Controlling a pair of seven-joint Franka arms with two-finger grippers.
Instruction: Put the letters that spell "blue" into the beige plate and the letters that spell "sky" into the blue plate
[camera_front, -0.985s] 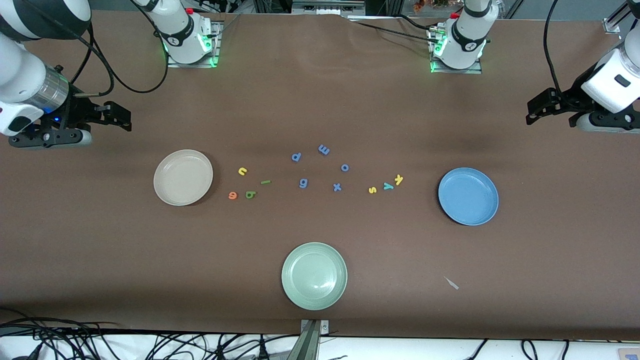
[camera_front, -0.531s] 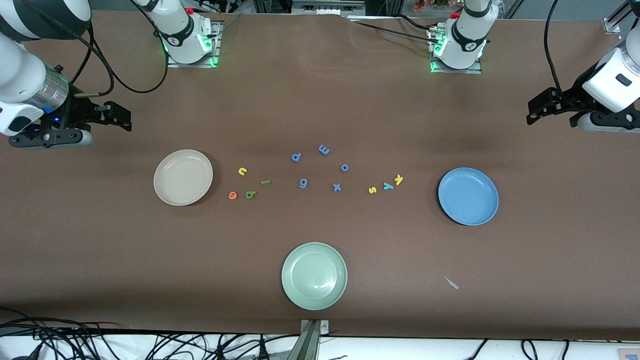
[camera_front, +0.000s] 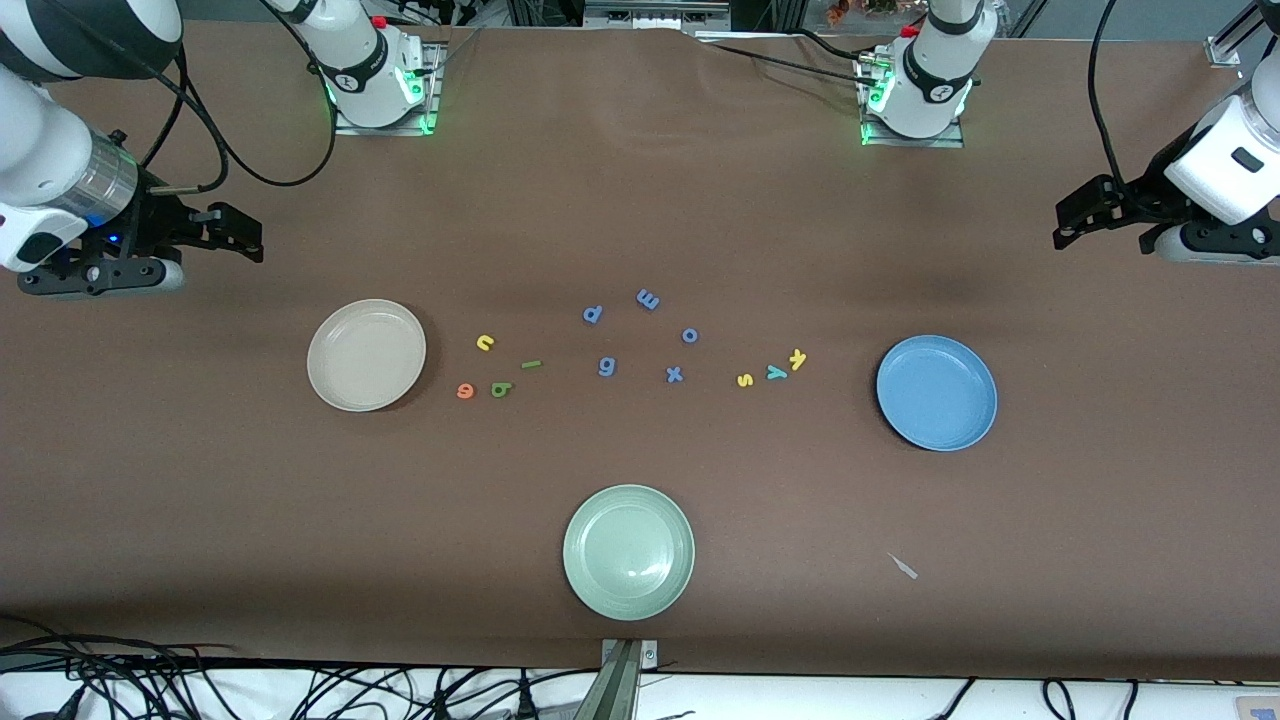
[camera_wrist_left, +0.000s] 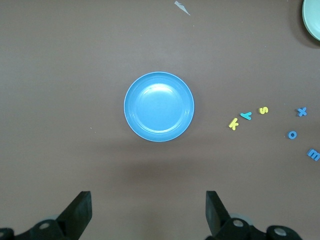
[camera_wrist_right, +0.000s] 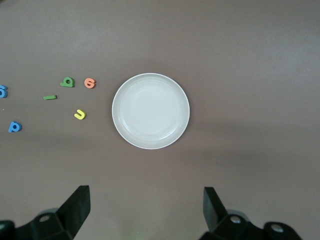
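Overhead, from the front view: brown table (camera_front: 640, 200), three plates, scattered foam letters, nothing sorted yet. Beige plate (camera_front: 366, 355) toward the right arm's end, empty; just beside it the yellow u (camera_front: 485, 343), green l (camera_front: 531, 364), dark green b (camera_front: 501, 389) and orange e (camera_front: 465, 390). Blue plate (camera_front: 936, 392) toward the left arm's end, empty; near it the yellow s (camera_front: 744, 380), teal y (camera_front: 776, 373) and yellow k (camera_front: 797, 359). Periwinkle-blue letters (camera_front: 606, 366) in between; pale green plate (camera_front: 628, 551) near the front edge. Right gripper (camera_front: 235, 235) raised over the table's right-arm end, left gripper (camera_front: 1085, 215) over the opposite end, both spread wide and empty.

Next, left wrist view: left gripper (camera_wrist_left: 148, 212) with jaws apart, looking down on the blue plate (camera_wrist_left: 159, 106), with k (camera_wrist_left: 233, 123), y (camera_wrist_left: 245, 115) and s (camera_wrist_left: 263, 110) in a row beside it.

Lastly, right wrist view: right gripper (camera_wrist_right: 146, 210) likewise wide apart above the beige plate (camera_wrist_right: 150, 111); e (camera_wrist_right: 89, 83), b (camera_wrist_right: 67, 82), l (camera_wrist_right: 50, 97) and u (camera_wrist_right: 79, 115) near its rim.

The opening reach hasn't begun. Best done one letter at a time, descending squarely, pinching across a thin edge, avoiding neighbouring letters, especially e and b.
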